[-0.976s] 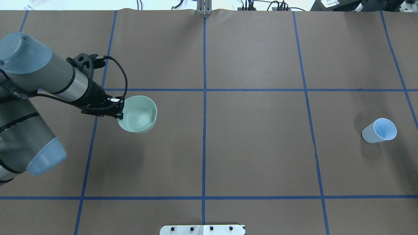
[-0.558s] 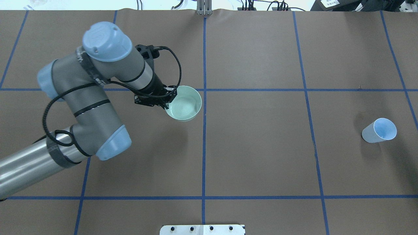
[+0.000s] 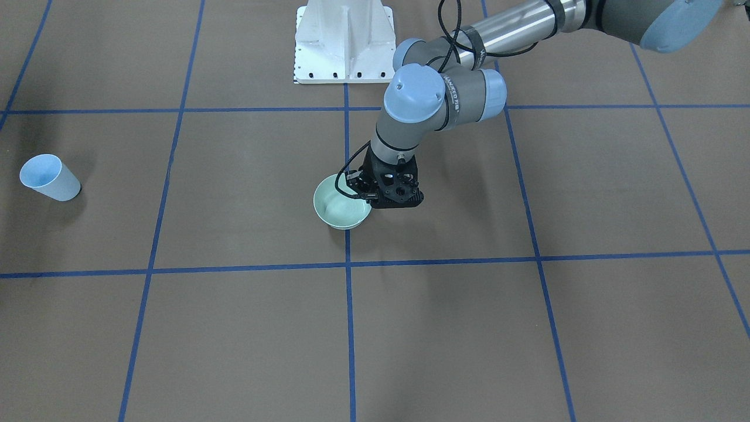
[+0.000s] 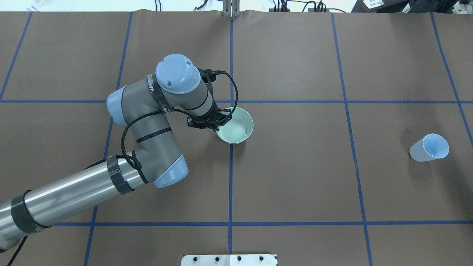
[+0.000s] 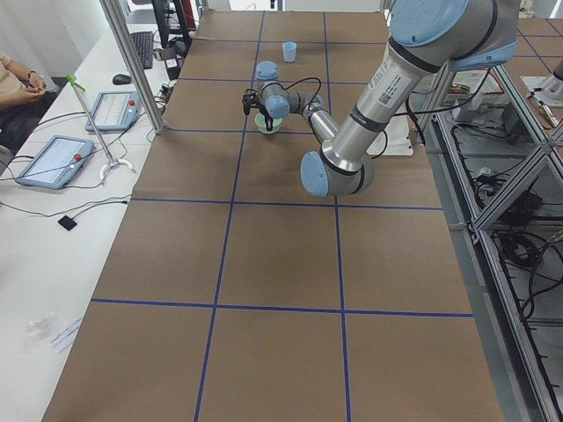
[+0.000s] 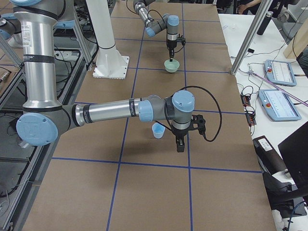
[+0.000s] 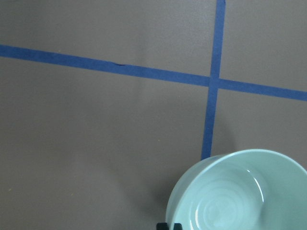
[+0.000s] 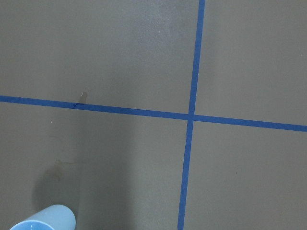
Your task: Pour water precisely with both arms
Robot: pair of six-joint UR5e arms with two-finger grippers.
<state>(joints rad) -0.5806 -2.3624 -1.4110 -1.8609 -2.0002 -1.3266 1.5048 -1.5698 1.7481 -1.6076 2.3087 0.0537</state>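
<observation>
Brown table [image 4: 295,177]: left hand [image 4: 218,128] pinches empty green bowl [image 4: 249,127]; right hand [image 6: 179,144], beside blue cup [image 6: 158,130], open.

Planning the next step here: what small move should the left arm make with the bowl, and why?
Probably lower the bowl gently, kept level, onto the table: the left tool grips its rim, it is empty inside, and the blue cup stands far off, ungrasped.
</observation>
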